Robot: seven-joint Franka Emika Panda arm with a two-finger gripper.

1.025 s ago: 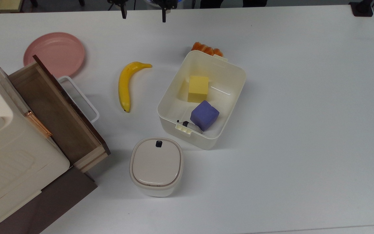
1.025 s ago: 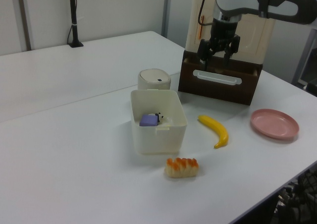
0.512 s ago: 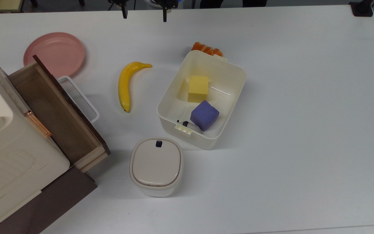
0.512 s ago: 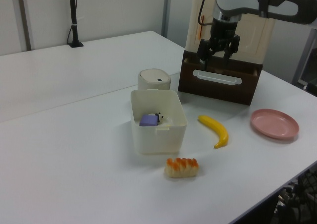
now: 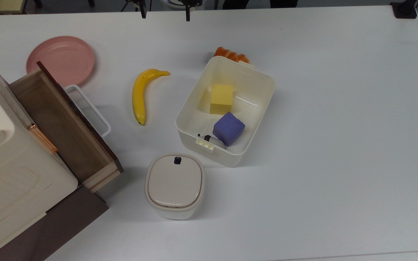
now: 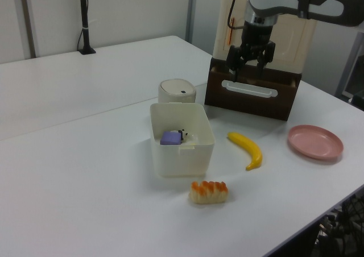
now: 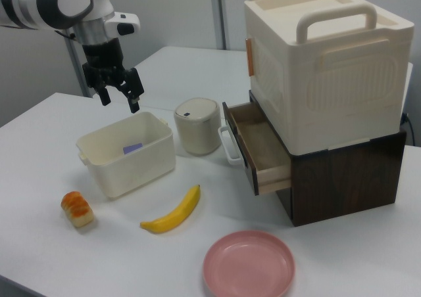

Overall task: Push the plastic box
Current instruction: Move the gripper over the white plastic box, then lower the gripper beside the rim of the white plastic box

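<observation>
The pincer (image 7: 119, 96) has barely shifted, spread open high off to the side of the plastic box (image 7: 126, 154), lidded container (image 7: 197, 126) beside.

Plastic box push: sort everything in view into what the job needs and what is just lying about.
Needed:
- large cream-white rectangular plastic box
- open end effector, in the air

Lying about:
- yellow cube, purple cube (inside the box)
- yellow banana
- pink round plate
- orange-topped bread roll
- beige-lidded rounded container
- cream storage unit, wooden drawer open
</observation>
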